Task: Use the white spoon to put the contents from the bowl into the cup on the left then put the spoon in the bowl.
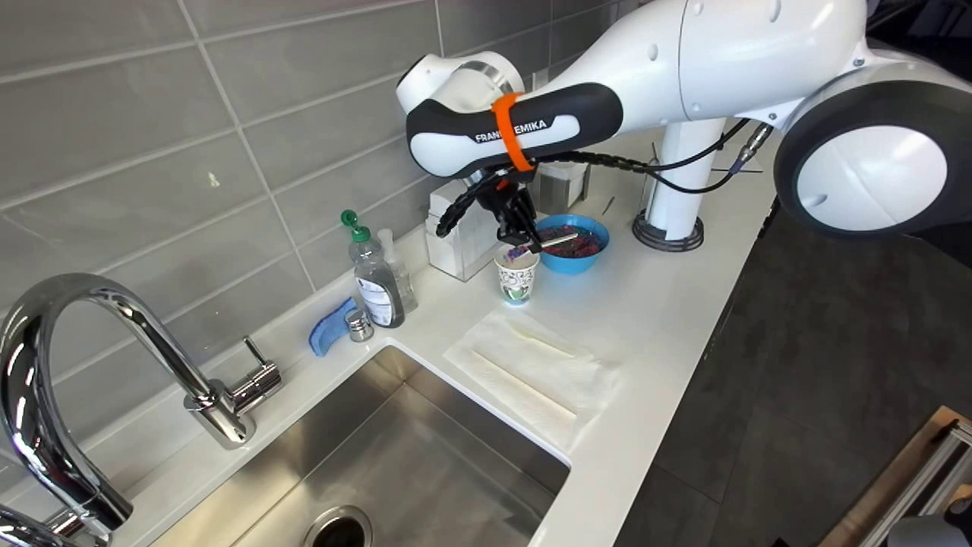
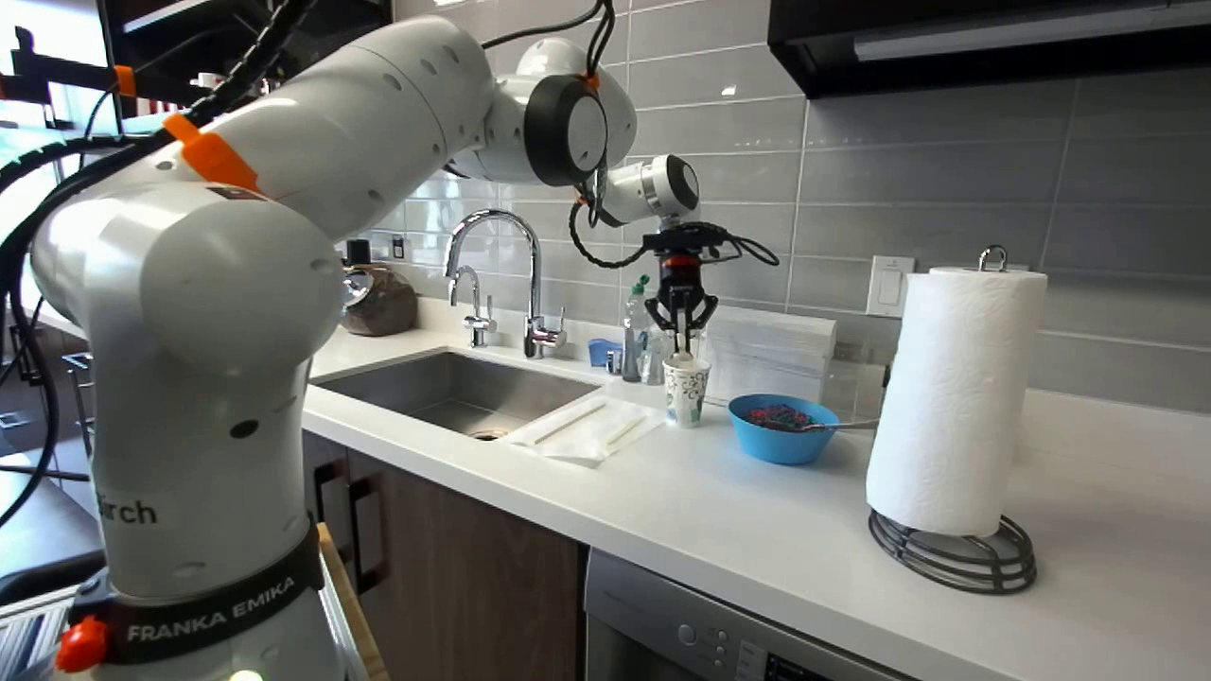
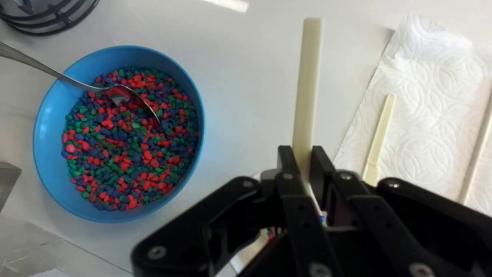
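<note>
Just above the cup (image 2: 685, 393), the tool (image 3: 303, 154) pinches the white spoon (image 3: 308, 84) partway along, its fingertips (image 3: 285, 159) pressed against both sides. The spoon's long axis runs across the fingertips: the handle juts out on the side away from the tiled wall (image 1: 342, 137), and the scoop end points back toward that wall, over the cup's mouth. In an exterior view, red and blue bits (image 1: 519, 252) show at the scoop end; whether they sit on the spoon or in the cup I cannot tell. The wrist view hides most of the cup behind the tool, yet shows the handle's free end and, beside the tool, the blue bowl (image 3: 48, 146) of coloured gravel (image 3: 127, 169) with a metal spoon (image 3: 71, 80) leaning in it. On the tool's opposite side, a paper towel (image 3: 426, 100) lies on the tabletop (image 3: 246, 104).
</note>
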You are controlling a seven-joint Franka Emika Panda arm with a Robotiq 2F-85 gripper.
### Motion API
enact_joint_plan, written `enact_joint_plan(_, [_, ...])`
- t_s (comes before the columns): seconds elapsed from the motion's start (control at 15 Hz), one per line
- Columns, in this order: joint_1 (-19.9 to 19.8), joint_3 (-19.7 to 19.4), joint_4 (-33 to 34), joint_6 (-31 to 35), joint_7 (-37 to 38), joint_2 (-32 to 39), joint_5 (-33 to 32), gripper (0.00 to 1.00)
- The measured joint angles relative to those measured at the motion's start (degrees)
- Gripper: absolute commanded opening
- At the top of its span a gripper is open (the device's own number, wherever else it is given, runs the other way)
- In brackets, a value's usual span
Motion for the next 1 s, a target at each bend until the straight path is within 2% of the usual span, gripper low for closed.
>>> enact_joint_plan(1.0, [-0.01, -1.8, 6.19, -6.62, -6.38, 2.51, -2.59, 0.04])
